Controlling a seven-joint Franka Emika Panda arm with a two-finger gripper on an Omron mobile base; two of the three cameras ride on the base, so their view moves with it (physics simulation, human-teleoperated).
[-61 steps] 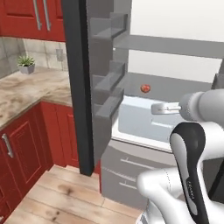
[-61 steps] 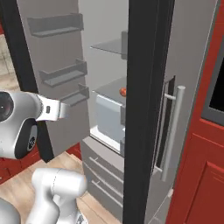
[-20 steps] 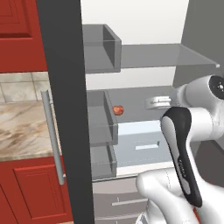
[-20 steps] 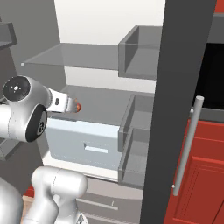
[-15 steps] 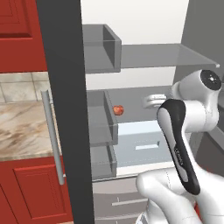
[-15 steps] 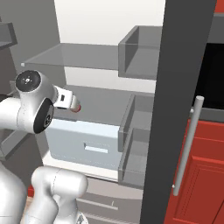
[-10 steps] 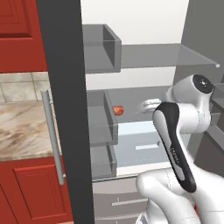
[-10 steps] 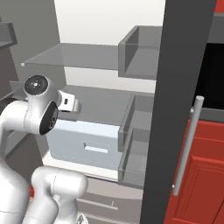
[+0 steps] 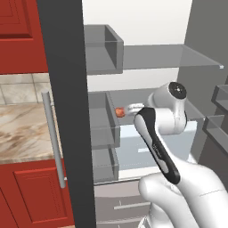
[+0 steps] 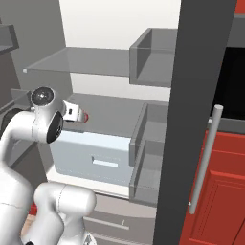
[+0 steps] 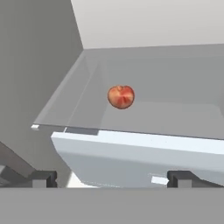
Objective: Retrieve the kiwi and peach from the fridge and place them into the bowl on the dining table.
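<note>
Gripper: the white arm's two-finger gripper (image 11: 112, 178) is hovering with jaws spread wide and empty, pointing into the open silver-grey fridge (image 9: 156, 53), lined up for a reach.
Peach: the small round pinkish-red peach (image 11: 121, 96) is sitting ahead on a clear glass shelf (image 11: 144, 111), apart from the fingertips.
Below: a pale drawer front (image 10: 91, 153) is showing under the shelf.
Room: red cabinets (image 9: 31, 191) are flanking the fridge.

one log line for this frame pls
phase: reach into fridge | pincer: open, empty | target: peach on glass shelf, untouched | kiwi: unseen
</note>
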